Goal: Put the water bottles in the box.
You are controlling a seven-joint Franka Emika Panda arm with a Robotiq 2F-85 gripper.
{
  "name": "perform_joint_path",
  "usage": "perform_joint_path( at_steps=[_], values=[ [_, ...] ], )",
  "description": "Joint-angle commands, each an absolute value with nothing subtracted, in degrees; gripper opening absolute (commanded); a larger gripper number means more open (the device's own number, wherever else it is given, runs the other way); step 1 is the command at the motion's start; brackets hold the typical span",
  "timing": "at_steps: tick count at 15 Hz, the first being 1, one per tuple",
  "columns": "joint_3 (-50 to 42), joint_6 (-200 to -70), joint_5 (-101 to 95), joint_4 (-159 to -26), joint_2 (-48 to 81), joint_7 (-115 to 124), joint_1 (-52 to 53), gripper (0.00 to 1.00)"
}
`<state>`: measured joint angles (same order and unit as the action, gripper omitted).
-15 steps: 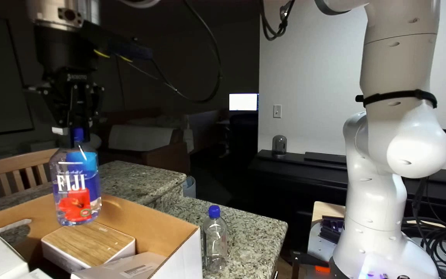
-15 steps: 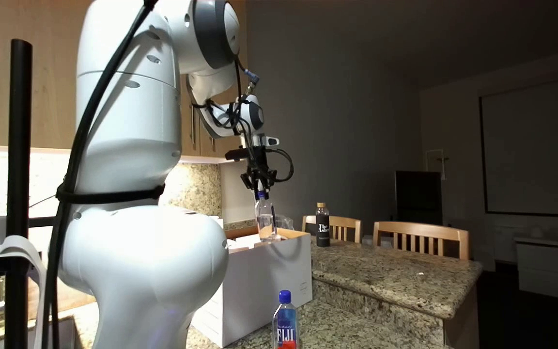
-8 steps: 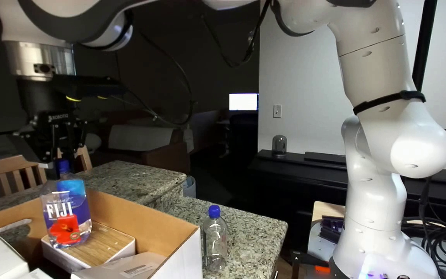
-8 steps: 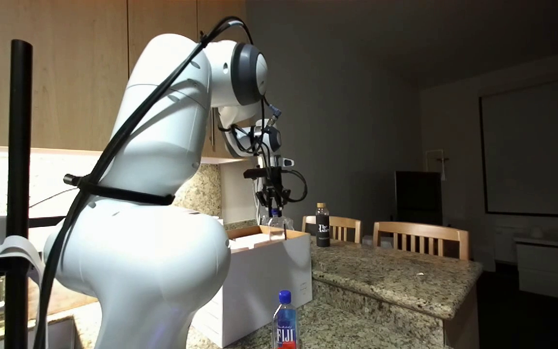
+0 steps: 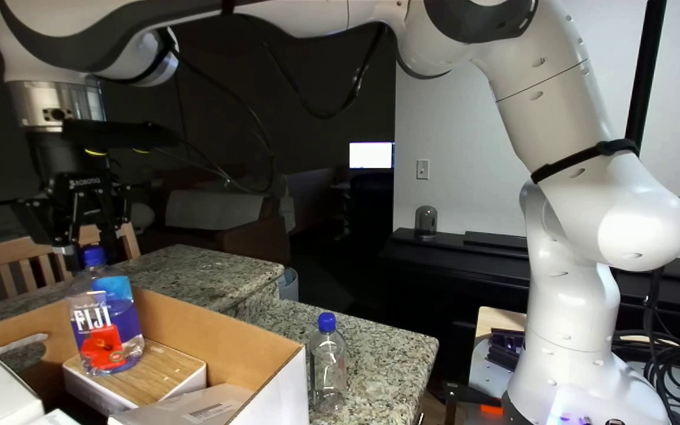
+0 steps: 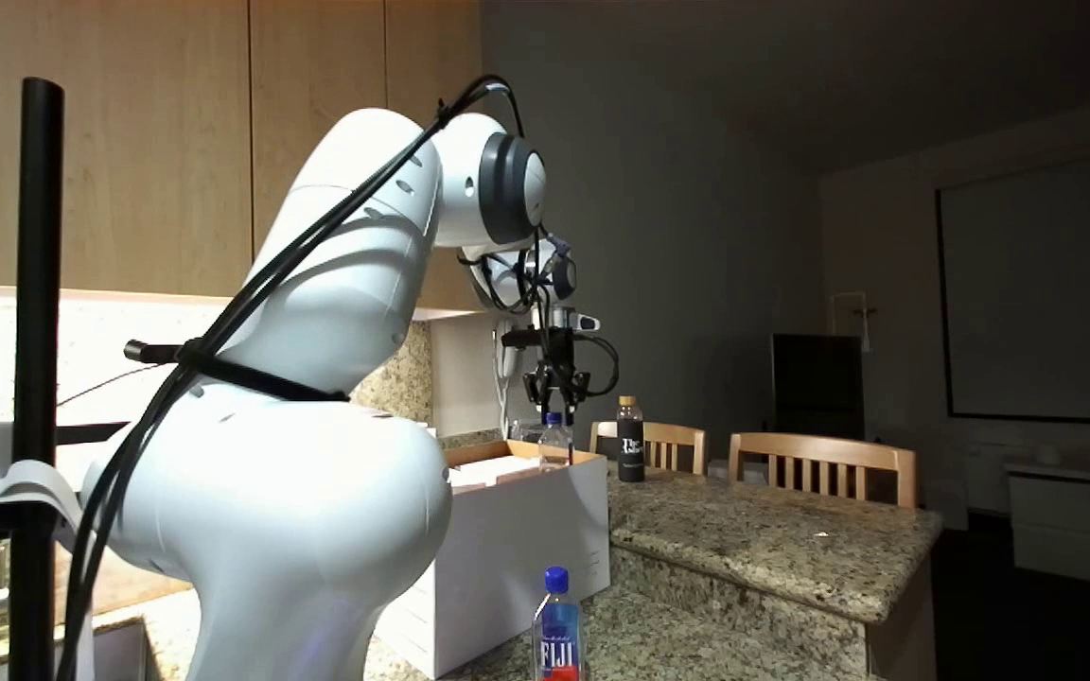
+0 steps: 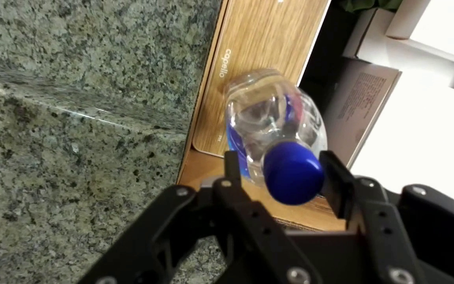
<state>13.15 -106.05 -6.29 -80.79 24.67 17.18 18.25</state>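
Bottle (image 6: 555, 445) lower, part-hidden in box (image 6: 518, 556)

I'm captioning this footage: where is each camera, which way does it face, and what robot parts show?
An exterior view: near the open box, facing past it toward the robot base; much of the arm shows, end effector included.
An exterior view: behind or beside the arm's shoulder, facing along its reach toward the chairs; the arm looms in front.
Wrist view: on the wrist, looking down at a capped bottle; the end effector's fingers show.
Both exterior views share the end effector, the box and a second bottle.
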Motion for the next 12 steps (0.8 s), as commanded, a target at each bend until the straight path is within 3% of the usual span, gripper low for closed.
perform_joint_path(
  at_steps=[1,3,12],
  values=[
    [12.4,-103.1,-3.5,-77.8,24.6,15.4,18.8,0.85],
    [12.5,-103.3,-3.0,-78.4,22.8,15.2,18.9,0.98],
    [9.9,-105.4,1.0,-97.8,0.0,16.3,12.2,1.00]
  ],
)
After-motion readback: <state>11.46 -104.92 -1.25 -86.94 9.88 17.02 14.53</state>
